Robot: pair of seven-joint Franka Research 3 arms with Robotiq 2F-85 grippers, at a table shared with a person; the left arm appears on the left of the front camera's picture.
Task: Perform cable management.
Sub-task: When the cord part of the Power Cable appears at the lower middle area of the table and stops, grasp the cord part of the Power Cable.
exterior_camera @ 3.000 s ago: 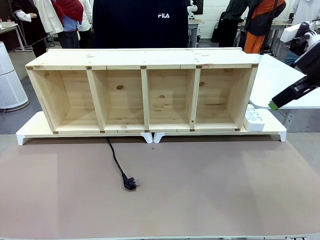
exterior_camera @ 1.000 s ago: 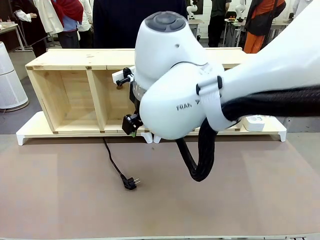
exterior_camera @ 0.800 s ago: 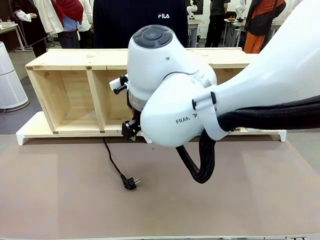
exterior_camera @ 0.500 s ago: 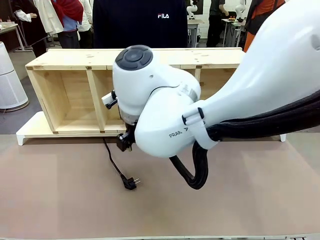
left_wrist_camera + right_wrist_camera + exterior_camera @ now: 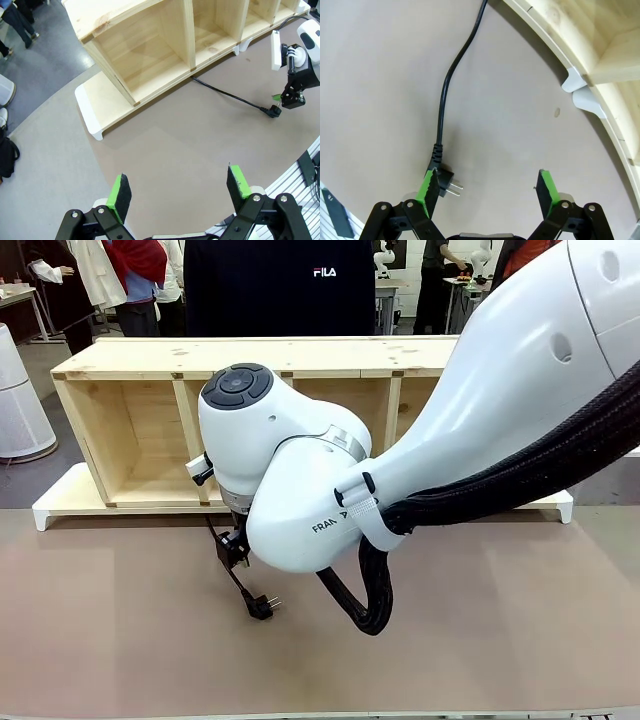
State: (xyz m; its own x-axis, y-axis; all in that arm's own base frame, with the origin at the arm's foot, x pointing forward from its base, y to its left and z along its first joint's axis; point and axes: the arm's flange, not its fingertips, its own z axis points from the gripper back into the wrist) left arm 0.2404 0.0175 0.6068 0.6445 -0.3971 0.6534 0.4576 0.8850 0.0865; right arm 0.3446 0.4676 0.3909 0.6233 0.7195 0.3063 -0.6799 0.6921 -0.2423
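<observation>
Above the tabletop's left end, the left gripper (image 5: pixel 177 183) hung high w/ its green pads wide apart, nothing btwn them, bare brown mat (image 5: pixel 165 145) below. Along the far edge sat the wooden shelf (image 5: pixel 140 357) on white risers (image 5: pixel 62 502). From under the shelf's 2nd compartment from the left, the cable (image 5: pixel 445 85) ran toward the near edge. It lay slack on the mat and ended in its plug (image 5: pixel 444 179) left of the tabletop's centre. The right gripper (image 5: pixel 487 181), on an arm reaching across from the right side, was low over that loose end. Its jaws were spread, w/ one pad just beside the plug; contact couldn't be told, and the cable was not btwn the pads.

Progress, as judged: barely started. Cable was not gripped, coiled or routed anywhere, and the visible run lay loose. Approach to the plug end looked nearly done. Grasp, then gathering or tucking the cord, were all left to do. Cable's far end was hidden behind shelf and right arm, so its state couldn't be told.
</observation>
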